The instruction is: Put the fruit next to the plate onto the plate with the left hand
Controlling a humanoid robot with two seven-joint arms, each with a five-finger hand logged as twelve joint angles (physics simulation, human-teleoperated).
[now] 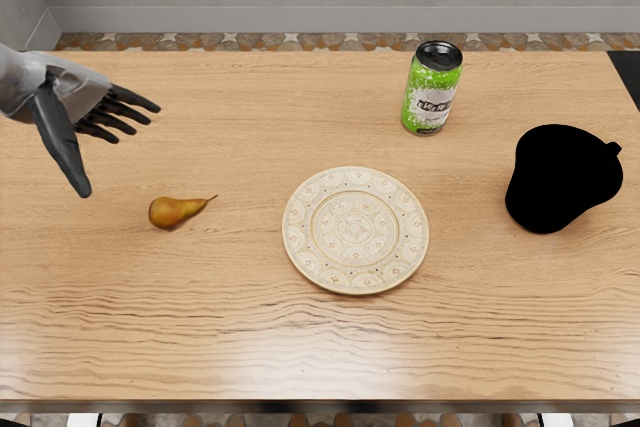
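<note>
A small brown-yellow pear (177, 210) lies on its side on the wooden table, stem pointing right, a short way left of the plate. The cream patterned plate (355, 230) sits near the table's middle with nothing on it. My left hand (95, 127) enters from the left edge and hovers above and to the left of the pear, fingers spread and holding nothing. It does not touch the pear. The right arm does not show.
A green and white can (431, 88) stands upright behind the plate to the right. A black, pear-shaped object (558, 179) rests at the right side of the table. The table's front edge (320, 402) runs along the bottom.
</note>
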